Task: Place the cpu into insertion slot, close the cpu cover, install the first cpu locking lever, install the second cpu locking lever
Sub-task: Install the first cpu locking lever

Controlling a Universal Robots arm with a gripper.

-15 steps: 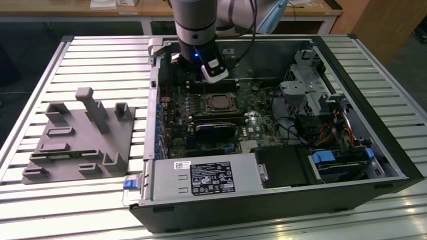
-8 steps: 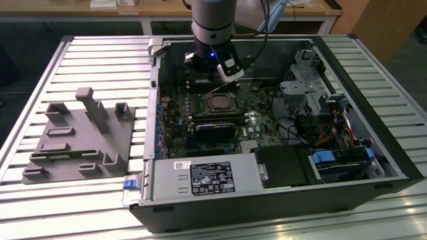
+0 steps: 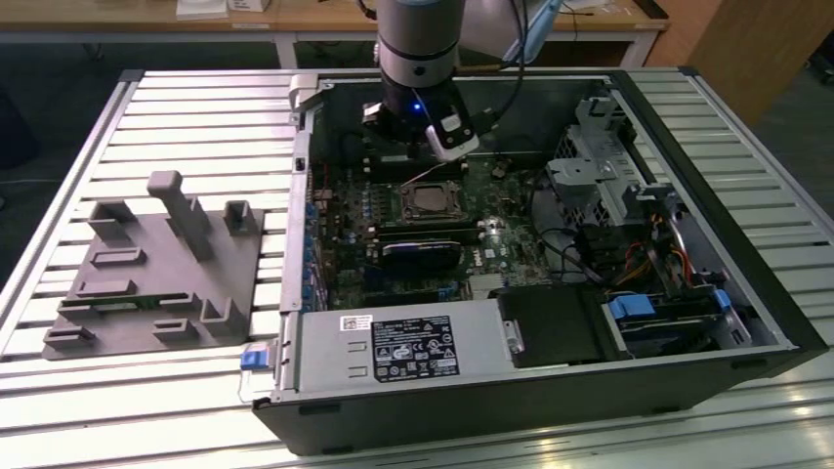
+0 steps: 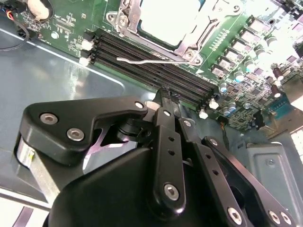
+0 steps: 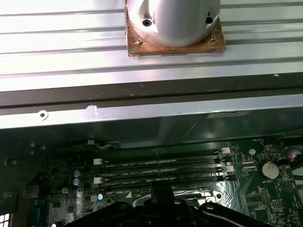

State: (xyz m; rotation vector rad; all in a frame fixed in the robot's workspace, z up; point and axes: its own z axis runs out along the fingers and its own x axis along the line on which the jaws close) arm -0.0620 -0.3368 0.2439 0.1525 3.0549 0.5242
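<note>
At the exterior view's left, the grey fixture (image 3: 156, 269) lies well apart from your work. Inside the case, your gripper (image 3: 428, 156) hangs just to the far side of the insertion slot (image 3: 431, 200), over the memory slots (image 4: 113, 47). Its jaws look drawn together with nothing between them. In the second wrist view the cpu (image 4: 173, 16) sits in the slot, framed by the cpu cover (image 4: 127, 14). A thin locking lever (image 4: 147, 60) sticks up from the socket corner nearest the gripper, slanting across the memory slots. It is not latched. The drive cage (image 3: 600, 176) stands at the exterior view's right.
</note>
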